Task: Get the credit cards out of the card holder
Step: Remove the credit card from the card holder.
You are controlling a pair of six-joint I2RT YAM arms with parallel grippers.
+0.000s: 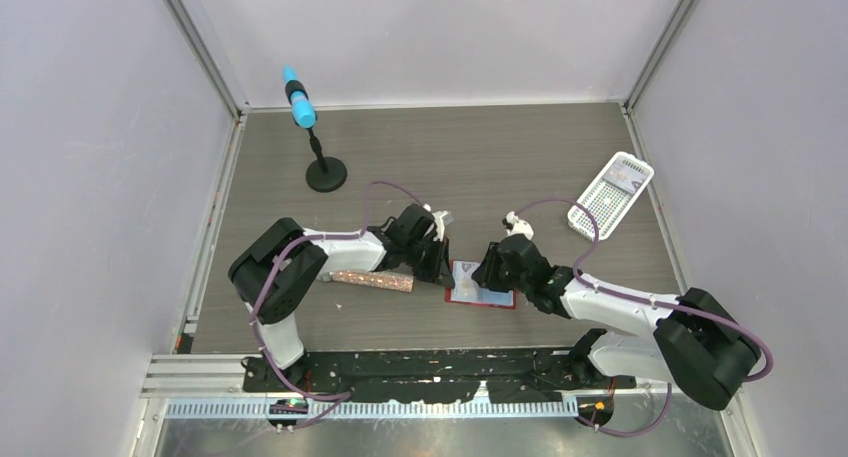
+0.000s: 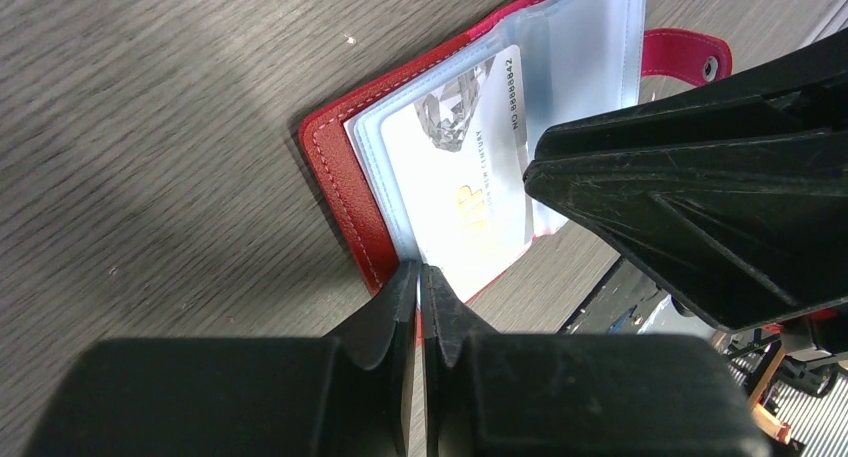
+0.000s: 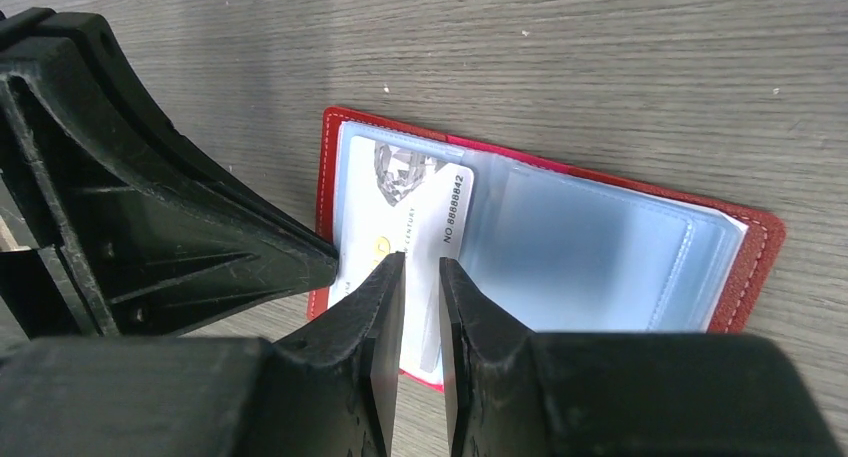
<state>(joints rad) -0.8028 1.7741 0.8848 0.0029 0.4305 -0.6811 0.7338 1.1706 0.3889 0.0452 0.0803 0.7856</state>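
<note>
The red card holder (image 1: 497, 302) lies open on the table, its light blue pockets (image 3: 590, 257) facing up. A white credit card (image 3: 410, 202) with a diamond print sits in the left pocket. My left gripper (image 2: 420, 269) is shut on the card holder's (image 2: 335, 167) left edge, beside the credit card (image 2: 470, 167). My right gripper (image 3: 422, 262) hovers over the card, its jaws a narrow gap apart with the flat card showing between them. In the top view the left gripper (image 1: 440, 265) and right gripper (image 1: 488, 272) meet over the holder.
A glittery pink-brown tube (image 1: 372, 279) lies just left of the holder, under the left arm. A white perforated basket (image 1: 610, 194) stands at the far right with a small pale thing in it. A blue-topped stand (image 1: 326, 174) is at the back left.
</note>
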